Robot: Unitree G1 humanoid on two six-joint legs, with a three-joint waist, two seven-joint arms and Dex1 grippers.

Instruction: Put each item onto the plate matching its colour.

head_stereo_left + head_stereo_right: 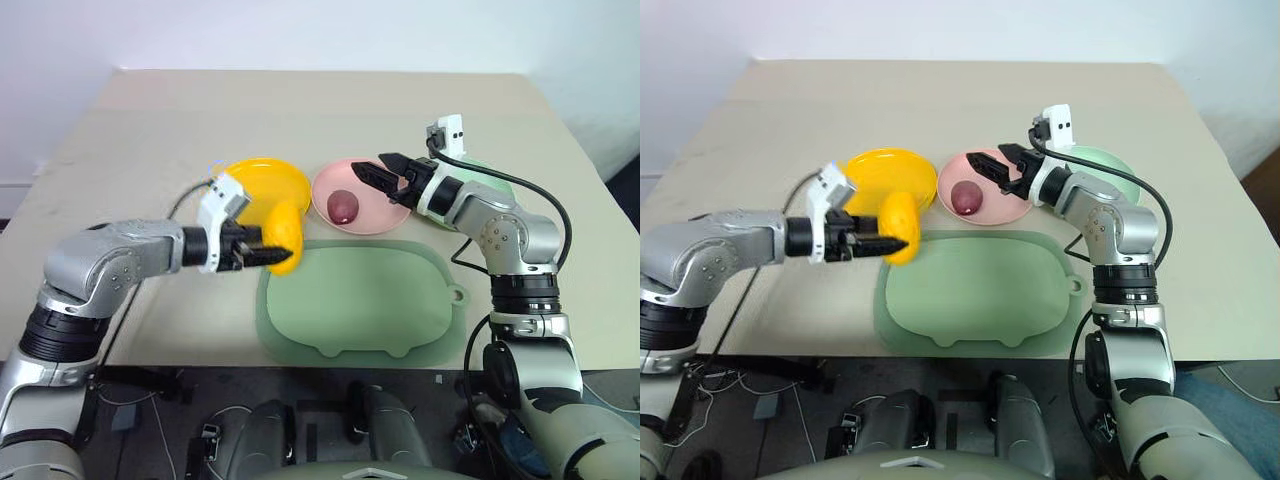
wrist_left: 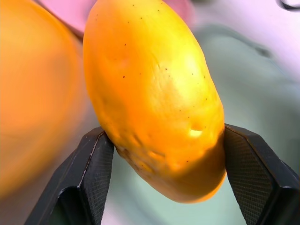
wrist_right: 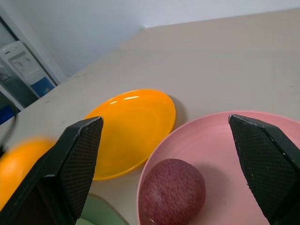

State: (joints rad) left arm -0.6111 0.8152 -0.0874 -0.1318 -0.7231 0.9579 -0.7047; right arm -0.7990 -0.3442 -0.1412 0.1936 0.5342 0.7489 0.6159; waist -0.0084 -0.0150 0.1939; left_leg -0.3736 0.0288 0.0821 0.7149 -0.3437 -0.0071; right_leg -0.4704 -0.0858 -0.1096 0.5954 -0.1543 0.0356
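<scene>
My left gripper is shut on the yellow oblong fruit and holds it off the table, at the front edge of the yellow plate. In the left wrist view the fruit sits between both black fingers. The dark red roundish item lies on the pink plate. Over that plate's right rim, my right gripper hangs open with nothing in it. The pale mint green plate lies behind my right arm, partly hidden.
A larger dull-green mat with a tab lies in front of the plates, near the table's front edge. A black cable runs along my right arm. The beige table stretches far behind the plates.
</scene>
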